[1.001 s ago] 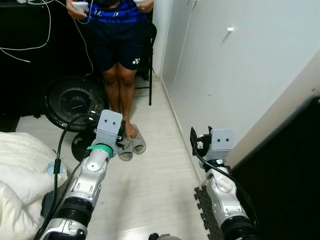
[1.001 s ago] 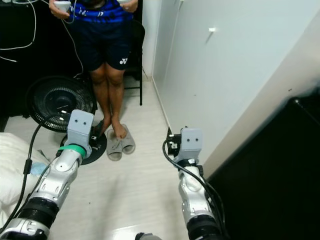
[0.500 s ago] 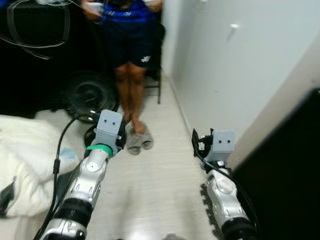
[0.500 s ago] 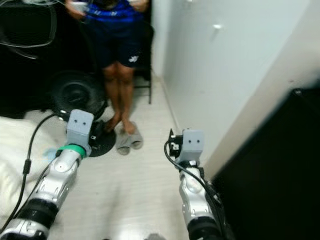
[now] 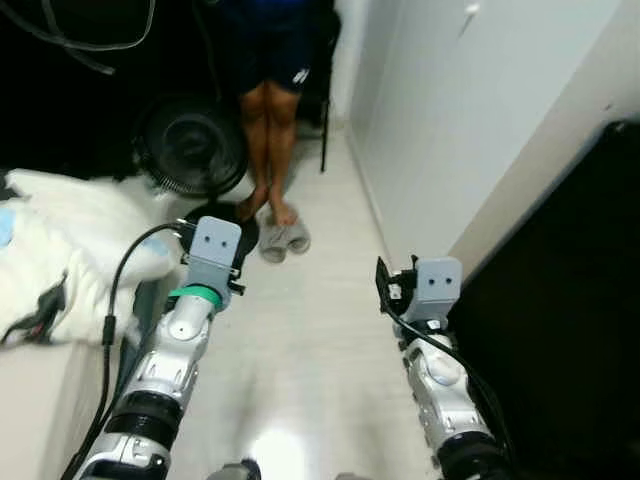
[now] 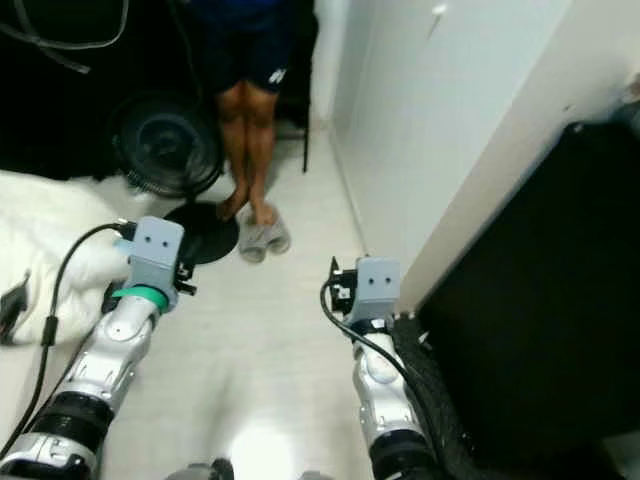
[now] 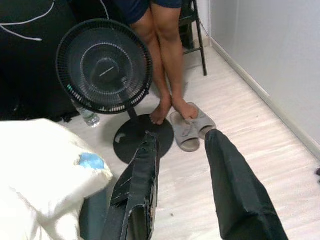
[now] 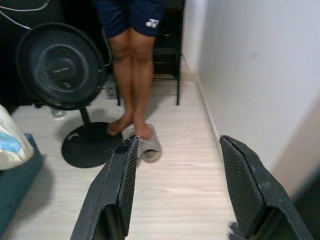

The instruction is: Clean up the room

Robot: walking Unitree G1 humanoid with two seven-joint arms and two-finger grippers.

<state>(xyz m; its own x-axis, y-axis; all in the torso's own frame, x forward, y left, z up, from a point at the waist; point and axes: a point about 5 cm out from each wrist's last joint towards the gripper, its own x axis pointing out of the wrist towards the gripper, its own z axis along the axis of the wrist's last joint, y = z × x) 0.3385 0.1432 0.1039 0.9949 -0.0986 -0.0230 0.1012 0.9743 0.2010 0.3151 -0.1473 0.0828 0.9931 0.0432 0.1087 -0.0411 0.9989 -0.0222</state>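
Slippers (image 7: 192, 128) beside fan (image 7: 104, 66); grippers (image 8: 185, 192) parted, empty.

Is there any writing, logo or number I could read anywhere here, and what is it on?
No text can be read.
White logo on the person's dark shorts: a brand mark, too small to make out any letters.
Badge at the hub of the black floor fan: a line of print, too blurred to read.
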